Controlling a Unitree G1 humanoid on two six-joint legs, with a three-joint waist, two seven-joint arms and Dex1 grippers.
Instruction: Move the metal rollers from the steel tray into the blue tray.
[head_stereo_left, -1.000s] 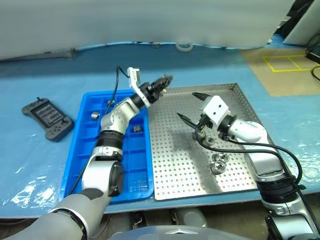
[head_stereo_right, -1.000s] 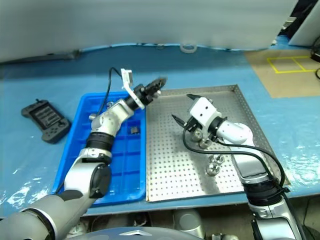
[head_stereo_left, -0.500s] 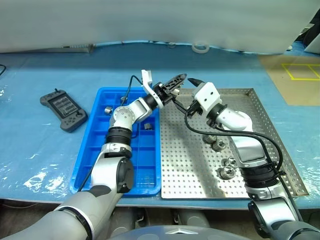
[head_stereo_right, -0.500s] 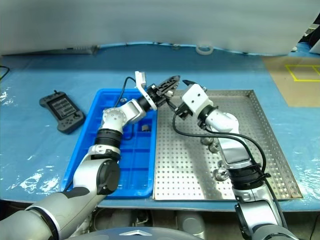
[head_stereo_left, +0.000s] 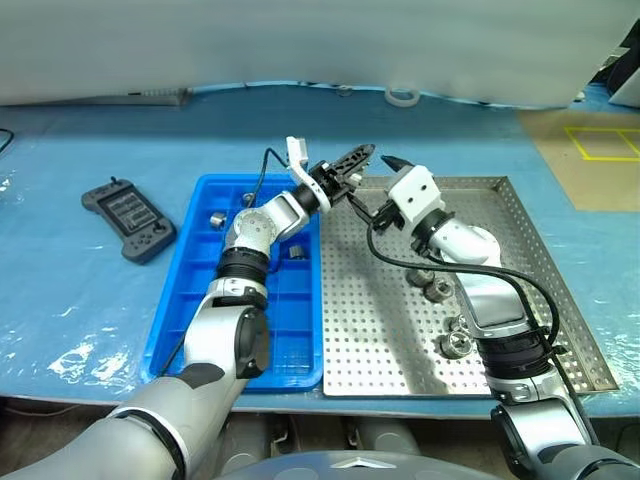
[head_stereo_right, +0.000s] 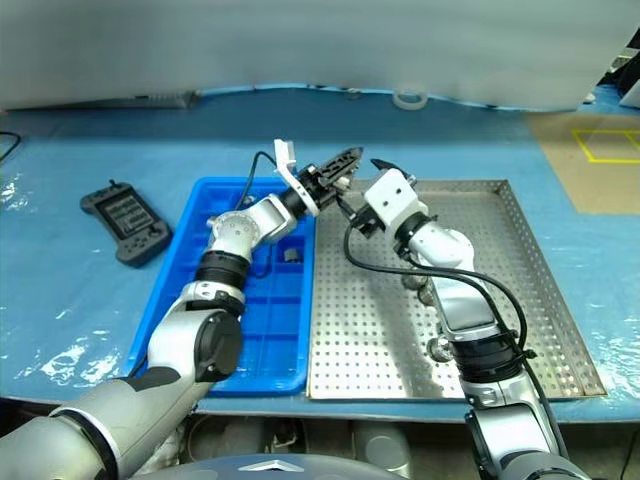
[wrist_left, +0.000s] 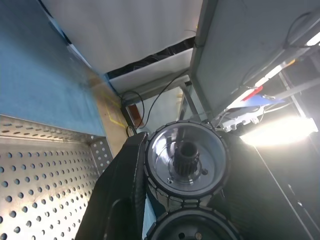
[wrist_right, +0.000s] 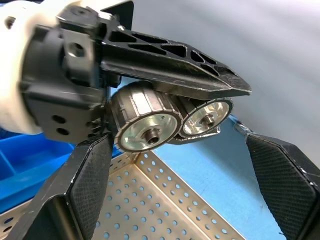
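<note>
My left gripper (head_stereo_left: 350, 160) is shut on two metal rollers (wrist_right: 147, 125), shiny ribbed cylinders pressed side by side between its black fingers; one of them faces the left wrist view (wrist_left: 185, 160). It hovers over the seam between the blue tray (head_stereo_left: 190, 300) and the steel tray (head_stereo_left: 370, 320). My right gripper (head_stereo_left: 372, 185) is open right beside it, with its fingers (wrist_right: 85, 190) spread on either side of the held rollers without touching them. Several more rollers (head_stereo_left: 437, 290) lie on the steel tray under my right arm. One roller (head_stereo_left: 216, 219) sits in a far compartment of the blue tray.
A small dark piece (head_stereo_left: 295, 251) lies in a blue tray compartment. A black handheld controller (head_stereo_left: 127, 217) rests on the blue sheet at the left. A tape ring (head_stereo_left: 402, 97) lies at the back. Yellow markings (head_stereo_left: 600, 140) show at the far right.
The camera shifted. My right gripper moved sideways and slightly up to the left gripper. My left gripper turned nearly in place, still gripping the rollers.
</note>
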